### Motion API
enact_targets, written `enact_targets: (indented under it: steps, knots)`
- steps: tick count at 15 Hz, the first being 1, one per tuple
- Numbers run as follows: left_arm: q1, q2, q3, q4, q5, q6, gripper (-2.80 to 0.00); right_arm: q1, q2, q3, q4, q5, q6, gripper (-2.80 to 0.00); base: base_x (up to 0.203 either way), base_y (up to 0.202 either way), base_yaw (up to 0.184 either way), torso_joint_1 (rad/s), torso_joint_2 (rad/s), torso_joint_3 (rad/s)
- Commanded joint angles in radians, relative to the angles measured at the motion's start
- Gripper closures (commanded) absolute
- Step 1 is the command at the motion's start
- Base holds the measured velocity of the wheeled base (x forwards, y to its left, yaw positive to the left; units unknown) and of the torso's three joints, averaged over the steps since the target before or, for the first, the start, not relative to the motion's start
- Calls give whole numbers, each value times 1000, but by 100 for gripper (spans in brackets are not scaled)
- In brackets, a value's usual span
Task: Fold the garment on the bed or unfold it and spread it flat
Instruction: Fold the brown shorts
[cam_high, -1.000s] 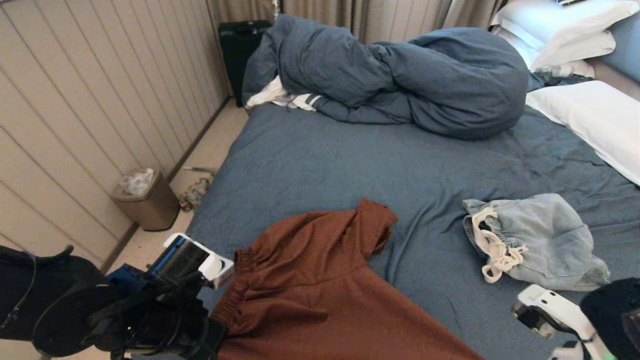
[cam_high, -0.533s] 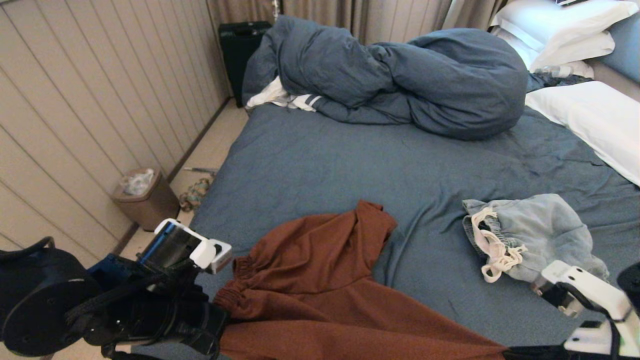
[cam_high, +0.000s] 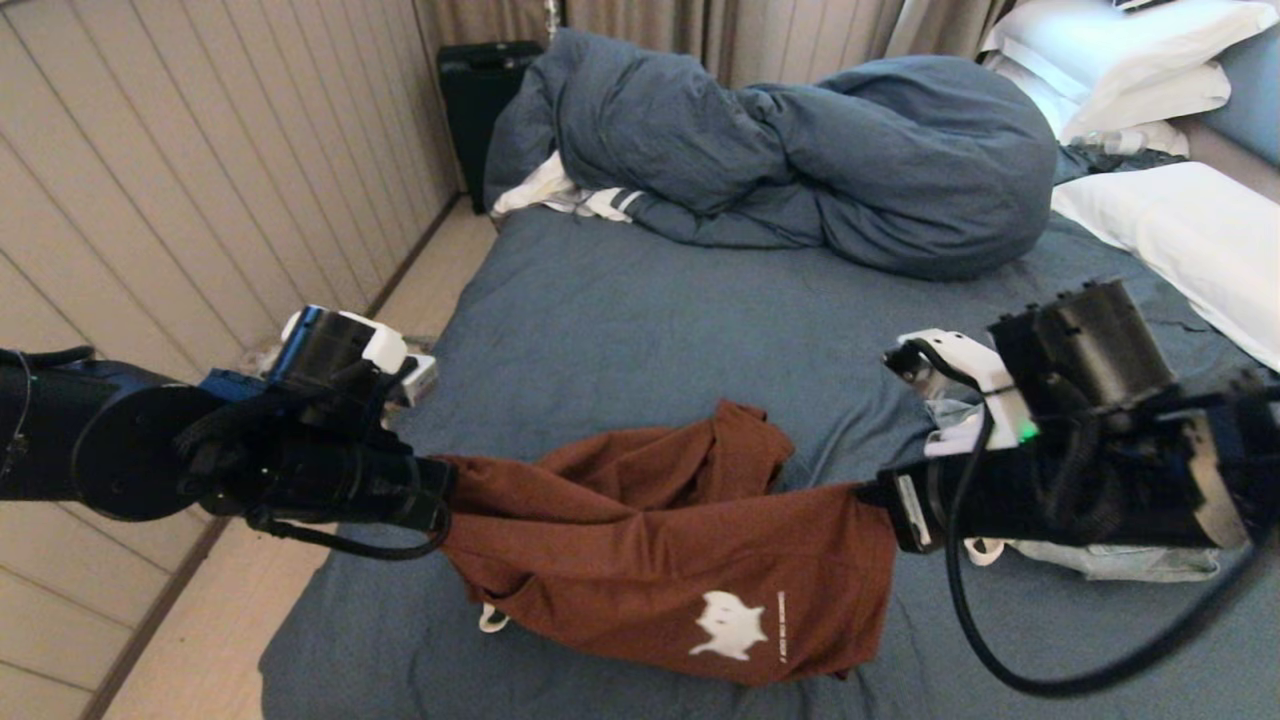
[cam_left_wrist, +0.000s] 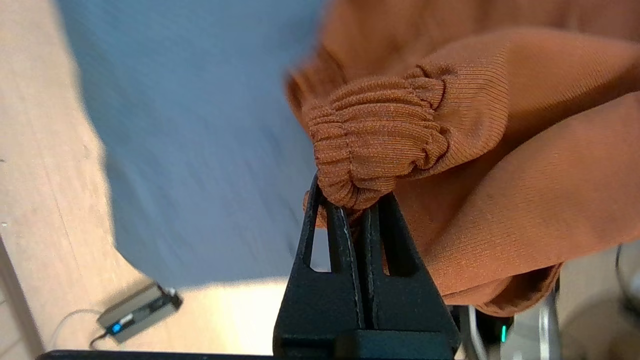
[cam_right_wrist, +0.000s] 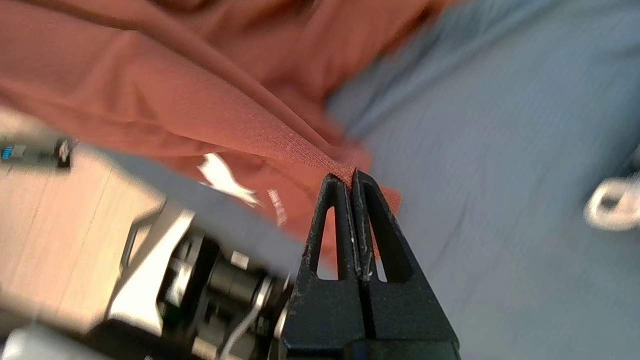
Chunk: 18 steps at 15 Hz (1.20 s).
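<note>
The left gripper (cam_left_wrist: 357, 210) and right gripper (cam_right_wrist: 352, 182) are each pinching the rust garment (cam_high: 660, 560) tightly. It is sagging softly over the bed (cam_high: 640, 330); holding opposite edges seems best.

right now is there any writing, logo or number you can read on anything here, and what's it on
No text here reads clearly.
Rust-brown garment: a white animal-shaped print, with a short line of white lettering beside it, too small to read.
Slate-blue bed sheet, bunched blue duvet, white pillows: no writing visible.

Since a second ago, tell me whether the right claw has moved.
Yes. The right claw has risen from the frame's bottom corner and now covers the pale-blue drawstring shorts.
</note>
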Motion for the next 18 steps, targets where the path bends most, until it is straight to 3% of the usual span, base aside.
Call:
enact_targets:
  steps: [1, 8, 13, 18]
  knots:
    - [46, 79, -81, -5, -7, -1, 0, -38, 185, -141, -2, 0, -5, 0, 0, 0, 0, 0, 0, 0]
    - [143, 226, -323, -4, -57, -4, 0, -112, 485, -514, 10, -1, -13, 0, 0, 0, 0, 0, 0, 0]
    - [179, 360, -463, 0, -56, 1, 0, -125, 614, -678, 20, -7, -16, 0, 0, 0, 0, 0, 0, 0]
    - [213, 458, -560, -3, -56, 1, 0, -121, 742, -845, 44, -72, -19, 0, 0, 0, 0, 0, 0, 0]
